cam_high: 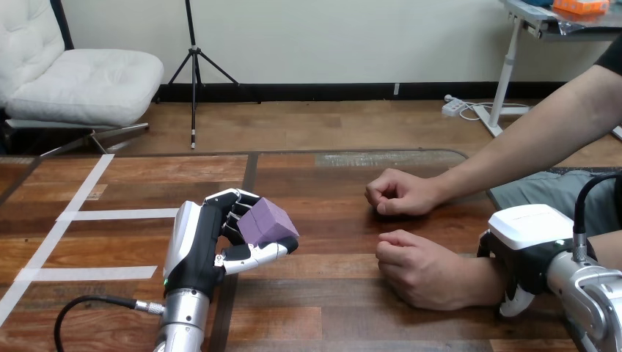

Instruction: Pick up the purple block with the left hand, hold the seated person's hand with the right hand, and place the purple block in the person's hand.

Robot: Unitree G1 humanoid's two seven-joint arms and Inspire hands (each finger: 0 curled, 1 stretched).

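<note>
The purple block (268, 222) is off the table, gripped between the curled fingers and thumb of my left hand (196, 246) at the table's left middle. Two hands of the person reach in from the right. The nearer person's hand (418, 270) rests on the wood as a loose fist, knuckles up. My right hand (529, 242) sits over that hand's wrist, its fingers curled down round it. The farther person's hand (400, 194) is also a fist on the table. The block is about a hand's width left of the nearer fist.
White tape strips (110, 214) cross the table (323, 308) at the left. A black cable (88, 302) loops beside my left forearm at the bottom left. Bare wood lies between my left hand and the person's fists.
</note>
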